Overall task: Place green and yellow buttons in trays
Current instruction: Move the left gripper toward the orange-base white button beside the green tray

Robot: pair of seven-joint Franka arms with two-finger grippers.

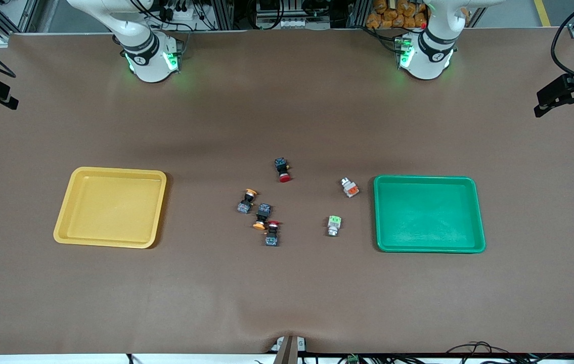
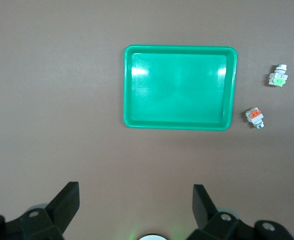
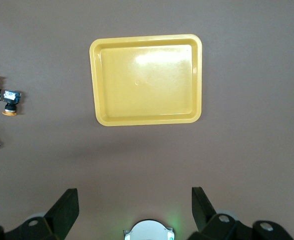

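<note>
The yellow tray (image 1: 109, 207) lies toward the right arm's end of the table and the green tray (image 1: 428, 215) toward the left arm's end; both are empty. Between them lie two black switches with yellow-orange caps (image 1: 247, 200) (image 1: 261, 216). Beside the green tray lie a white-grey switch with an orange block (image 1: 350, 187) and one with a green block (image 1: 334, 225). My left gripper (image 2: 135, 200) is open and empty, high over bare table by its base. My right gripper (image 3: 134, 200) is the same. Both arms wait. Both grippers show in the front view.
Two black switches with red caps (image 1: 282, 170) (image 1: 271, 233) lie among the yellow-capped ones. The brown mat (image 1: 287, 293) covers the whole table. My black gripper fingers hang at the table's ends.
</note>
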